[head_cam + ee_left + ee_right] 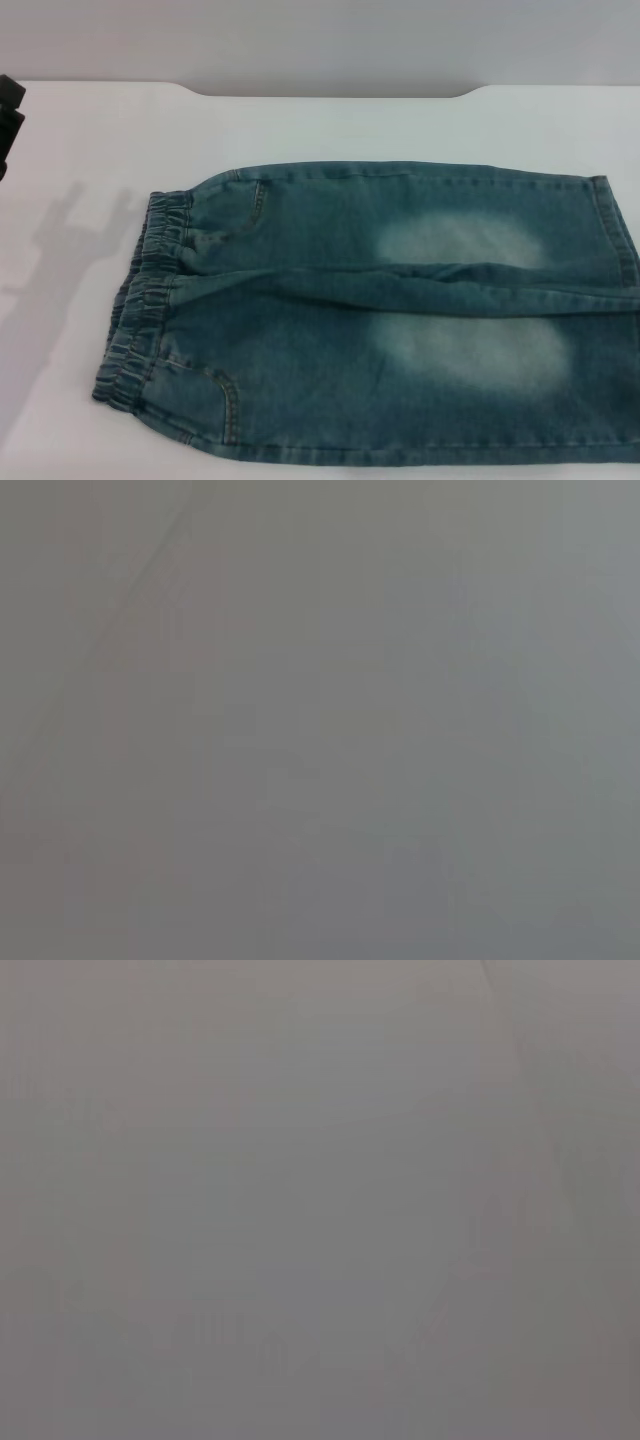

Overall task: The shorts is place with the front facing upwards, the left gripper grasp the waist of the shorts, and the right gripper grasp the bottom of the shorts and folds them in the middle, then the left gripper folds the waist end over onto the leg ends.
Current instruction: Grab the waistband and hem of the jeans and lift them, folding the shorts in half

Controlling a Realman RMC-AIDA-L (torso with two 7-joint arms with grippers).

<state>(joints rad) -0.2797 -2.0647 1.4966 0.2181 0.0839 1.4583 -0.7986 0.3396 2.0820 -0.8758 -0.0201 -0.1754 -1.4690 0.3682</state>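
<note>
The blue-green washed denim shorts (380, 315) lie flat on the white table (90, 140), spread sideways across the head view with two pale faded patches showing, one on each leg. Nearest the robot, the lower leg runs along the front edge of the view, a curved pocket seam stitched near its waist end. The gathered elastic waistband (145, 300) sits at the robot's left, ruffled and slightly rumpled, while the straight double-stitched leg hems (612, 235) reach to the robot's right and partly run out of view. Farther back, the second leg lies parallel, touching the first along a raised centre fold. At the far left edge, well apart from the denim, a black piece of the left gripper (10, 120) intrudes (its fingers cannot be made out). Both wrist views show only featureless grey.
</note>
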